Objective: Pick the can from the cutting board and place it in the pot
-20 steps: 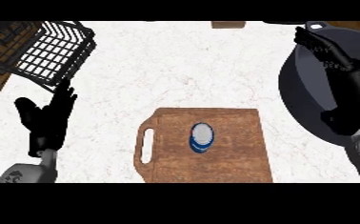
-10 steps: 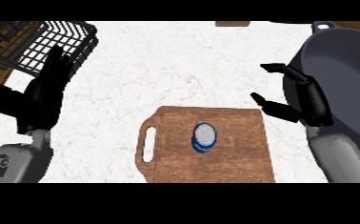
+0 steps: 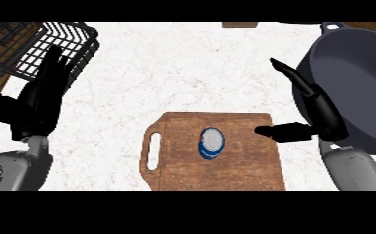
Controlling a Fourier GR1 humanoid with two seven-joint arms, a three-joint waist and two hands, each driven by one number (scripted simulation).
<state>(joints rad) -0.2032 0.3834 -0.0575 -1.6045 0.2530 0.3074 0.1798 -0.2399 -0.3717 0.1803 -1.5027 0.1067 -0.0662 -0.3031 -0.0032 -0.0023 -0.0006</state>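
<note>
A blue and white can (image 3: 210, 144) stands upright in the middle of the wooden cutting board (image 3: 242, 171), which has a handle slot on its left side. A large dark pot (image 3: 351, 73) sits at the right edge of the counter. My right hand (image 3: 316, 116) is open between the pot and the can, fingers pointing up along the pot's rim and thumb stretched toward the can, a short gap apart from it. My left hand (image 3: 40, 101) rests open at the left, fingers up, holding nothing.
A black wire rack (image 3: 55, 44) stands at the back left, just behind my left hand. A small brown object (image 3: 239, 25) lies at the counter's far edge. White marble counter (image 3: 191, 73) stretches between rack, board and pot.
My right hand has dropped lower and nearer the can, thumb now over the board's right edge. The view has shifted slightly, with the left hand staying at the left.
</note>
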